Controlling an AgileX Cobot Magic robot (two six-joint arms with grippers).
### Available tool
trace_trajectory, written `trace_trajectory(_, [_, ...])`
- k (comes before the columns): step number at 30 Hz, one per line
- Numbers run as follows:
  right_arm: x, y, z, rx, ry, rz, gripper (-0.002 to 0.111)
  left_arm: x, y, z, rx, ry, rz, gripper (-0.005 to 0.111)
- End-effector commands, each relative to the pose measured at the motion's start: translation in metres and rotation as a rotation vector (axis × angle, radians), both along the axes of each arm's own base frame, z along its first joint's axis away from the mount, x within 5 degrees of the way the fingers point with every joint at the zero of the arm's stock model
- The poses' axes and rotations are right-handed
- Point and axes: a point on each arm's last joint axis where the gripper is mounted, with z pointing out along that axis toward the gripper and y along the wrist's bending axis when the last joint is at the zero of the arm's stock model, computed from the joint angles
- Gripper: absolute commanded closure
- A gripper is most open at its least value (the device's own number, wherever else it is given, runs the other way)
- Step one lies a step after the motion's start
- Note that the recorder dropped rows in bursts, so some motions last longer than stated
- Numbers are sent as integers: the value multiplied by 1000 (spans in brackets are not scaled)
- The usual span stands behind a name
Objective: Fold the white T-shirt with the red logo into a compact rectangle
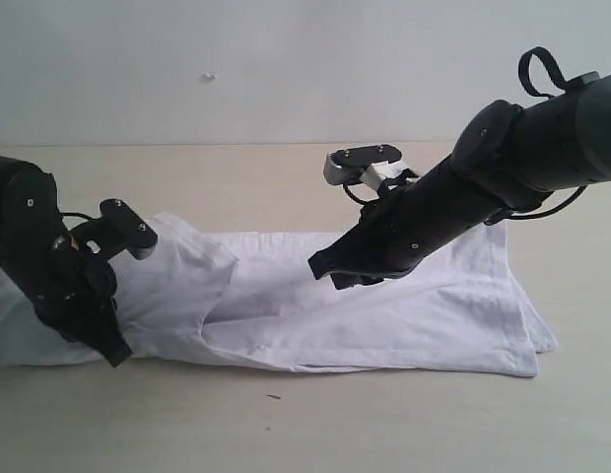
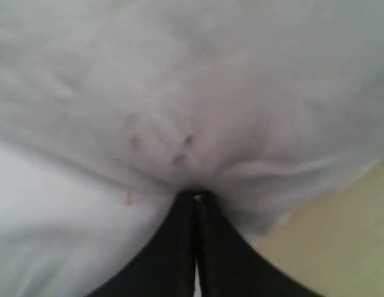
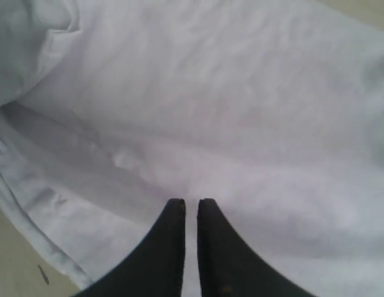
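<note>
The white T-shirt [image 1: 384, 315] lies on the table as a long band folded lengthwise, running from the left arm to the right, with its hem end at the right [image 1: 522, 335]. The red logo is hidden; only faint pinkish marks show through the cloth [image 2: 179, 151]. My left gripper [image 1: 116, 353] is at the shirt's left end, shut on puckered white fabric [image 2: 197, 195]. My right gripper [image 1: 327, 268] hangs over the middle of the shirt. Its fingertips [image 3: 191, 204] are shut to a thin slit above the cloth, and I see nothing pinched between them.
The beige table [image 1: 384, 434] extends in front of and behind the shirt, and a pale wall [image 1: 286, 69] stands at the back. A small dark speck [image 1: 274, 397] lies on the table near the shirt's front edge. In the left wrist view, bare table [image 2: 340, 235] shows beside the cloth.
</note>
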Motion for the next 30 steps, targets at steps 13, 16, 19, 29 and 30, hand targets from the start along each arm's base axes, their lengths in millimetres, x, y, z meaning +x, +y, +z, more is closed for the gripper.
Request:
trace_trajectory(13, [2, 1, 1, -11, -22, 10, 100, -25, -17, 60, -212, -207, -51, 107])
trace_trajectory(16, [2, -1, 1, -34, -26, 27, 100, -36, -13, 31, -145, -35, -116, 107])
trace_trajectory(19, [1, -2, -1, -54, -13, 20, 100, -39, -9, 11, -68, 90, -138, 107])
trace_trajectory(29, [6, -6, 0, -96, -61, -3, 100, -23, -16, 46, -117, -43, -132, 107])
trace_trajectory(30, [7, -7, 0, -105, -76, -12, 100, -22, -18, 55, -149, -87, -136, 107])
